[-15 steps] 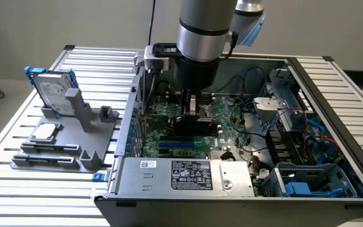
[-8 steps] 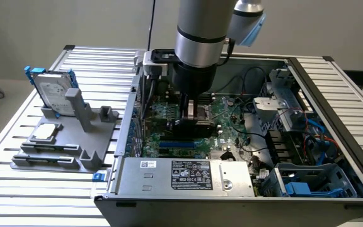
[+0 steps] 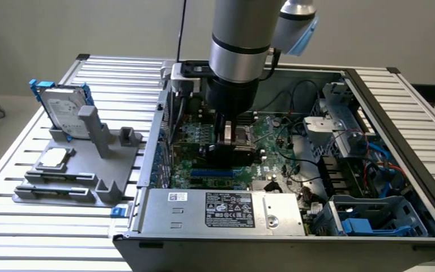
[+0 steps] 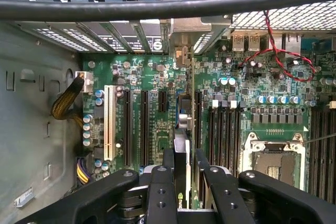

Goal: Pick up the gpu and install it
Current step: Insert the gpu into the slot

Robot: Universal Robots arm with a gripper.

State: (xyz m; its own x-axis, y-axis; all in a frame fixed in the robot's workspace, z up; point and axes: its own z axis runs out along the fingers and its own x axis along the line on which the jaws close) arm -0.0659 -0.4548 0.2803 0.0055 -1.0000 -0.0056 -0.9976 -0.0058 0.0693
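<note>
My gripper (image 3: 229, 136) reaches down into the open computer case (image 3: 399, 113), low over the green motherboard (image 3: 278, 141). It is shut on the gpu (image 3: 231, 154), a dark card held edge-on between the fingers. In the wrist view the black fingers (image 4: 157, 187) clamp the gpu (image 4: 181, 153) from both sides. The card stands upright over the black expansion slots of the motherboard (image 4: 147, 77). Its silver end bracket (image 4: 181, 51) lies against the slotted rear wall of the case. Whether the card's edge sits in a slot is hidden.
A white slot (image 4: 109, 121), a CPU socket (image 4: 273, 158), memory slots (image 4: 223, 129) and red wires (image 4: 283, 59) flank the card. A power supply (image 3: 229, 209) and a blue drive cage (image 3: 376, 218) line the case front. A hard drive (image 3: 65, 110) stands in a grey holder (image 3: 74, 170).
</note>
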